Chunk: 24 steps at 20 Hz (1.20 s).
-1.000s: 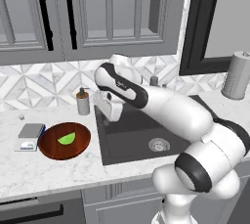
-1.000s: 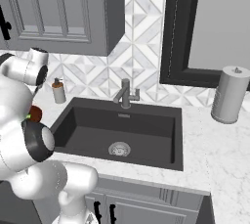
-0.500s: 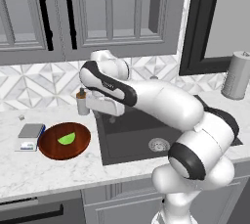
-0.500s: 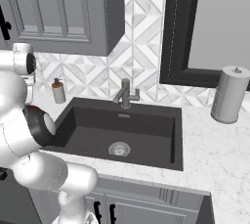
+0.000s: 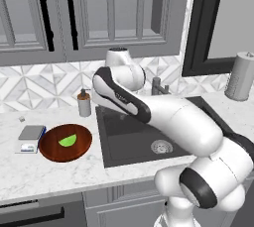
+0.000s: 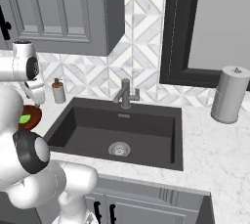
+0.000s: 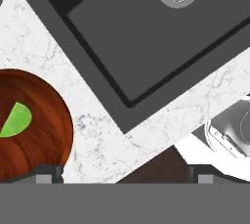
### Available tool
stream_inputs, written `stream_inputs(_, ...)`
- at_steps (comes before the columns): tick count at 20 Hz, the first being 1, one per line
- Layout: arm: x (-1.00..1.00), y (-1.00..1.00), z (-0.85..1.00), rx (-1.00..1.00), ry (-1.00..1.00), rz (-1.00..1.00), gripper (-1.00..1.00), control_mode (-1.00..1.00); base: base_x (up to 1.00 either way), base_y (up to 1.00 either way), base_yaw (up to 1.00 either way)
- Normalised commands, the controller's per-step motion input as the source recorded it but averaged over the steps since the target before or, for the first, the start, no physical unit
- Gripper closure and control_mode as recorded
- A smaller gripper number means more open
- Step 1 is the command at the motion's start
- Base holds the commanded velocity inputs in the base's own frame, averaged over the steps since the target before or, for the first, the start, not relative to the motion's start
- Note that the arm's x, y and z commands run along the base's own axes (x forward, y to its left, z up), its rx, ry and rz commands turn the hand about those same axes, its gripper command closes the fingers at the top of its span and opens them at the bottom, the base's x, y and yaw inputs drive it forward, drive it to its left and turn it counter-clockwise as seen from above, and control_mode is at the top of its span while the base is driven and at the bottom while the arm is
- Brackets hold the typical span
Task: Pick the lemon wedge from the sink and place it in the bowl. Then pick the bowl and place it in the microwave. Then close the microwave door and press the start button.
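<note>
Looking across your three views from largest item to smallest, you have the white marble desk [image 5: 30, 171] carrying everything. The sink [image 5: 129, 137] is sunk into it, dark grey, with its round silver drain [image 6: 119, 148] on the floor of the basin and the faucet [image 6: 126, 93] standing at the back rim. A paper towel roll [image 6: 229, 95] stands upright on the desk, well apart from the sink on its far side.

The bowl [image 5: 65, 142] sits on the desk just beside the sink's left rim, not touching it, upright. A small scale [image 5: 31, 136] lies just beside the bowl's outer edge, and a soap bottle [image 5: 85, 103] stands near the wall behind them.

The lemon wedge [image 5: 67, 140] lies inside the bowl, near its middle; the hand view shows it flat on the wooden floor of the bowl [image 7: 29, 125].

The jaws hang above the desk between bowl and sink. They are open; the two fingertips [image 7: 46, 173] show, set wide apart, with nothing between them.
</note>
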Motion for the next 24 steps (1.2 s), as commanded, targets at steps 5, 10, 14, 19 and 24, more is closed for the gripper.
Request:
stream_inputs(5, 0.0, -0.26, -0.01, 0.17, -0.16, 0.25, -1.0, -1.0, 0.0, 0.0, 0.0)
stream_inputs(10, 0.02, -0.04, 0.0, 0.02, 0.02, 0.26, -1.0, -1.0, 0.0, 0.0, 0.0)
stream_inputs(14, 0.1, 0.0, -0.01, 0.0, 0.04, 0.2, -1.0, -1.0, 0.0, 0.0, 0.0)
stream_inputs(19, 0.22, 0.11, -0.06, 0.0, 0.09, 0.12, -1.0, -1.0, 0.0, 0.0, 0.0)
stream_inputs(24, 0.31, 0.29, -0.18, 0.0, 0.09, 0.07, -1.0, -1.0, 0.0, 0.0, 0.0)
